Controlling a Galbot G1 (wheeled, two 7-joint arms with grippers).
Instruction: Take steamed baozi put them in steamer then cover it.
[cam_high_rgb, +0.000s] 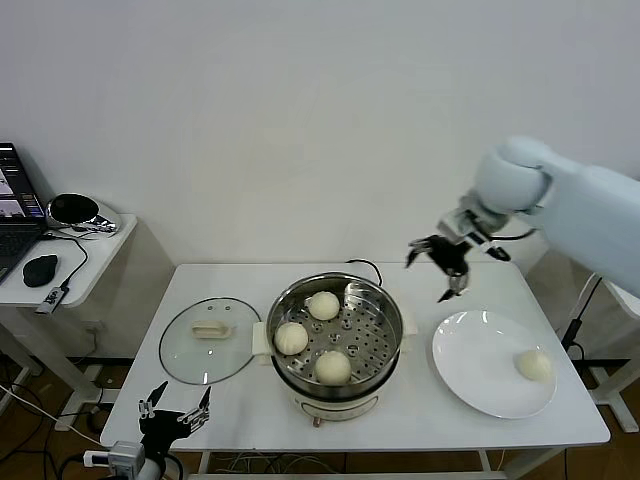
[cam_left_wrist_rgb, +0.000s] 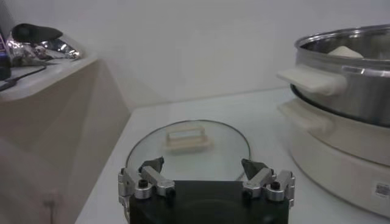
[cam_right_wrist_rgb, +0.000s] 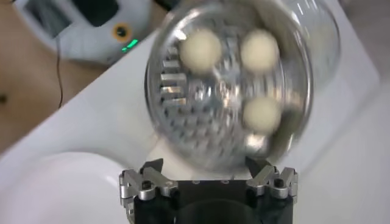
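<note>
My right pincer (cam_high_rgb: 447, 268) hangs spread and empty in the air, the plate (cam_high_rgb: 480, 385) with one baozi (cam_high_rgb: 533, 364) below it, the steamer (cam_high_rgb: 335, 335) holding three baozi (cam_high_rgb: 323, 305) beyond, my left pincer (cam_high_rgb: 175, 415) parked spread farthest off.

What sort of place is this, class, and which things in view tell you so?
Probably a robot test room staged as a kitchen: a steamer and plate on a plain white table, and a side desk holding a laptop.
</note>
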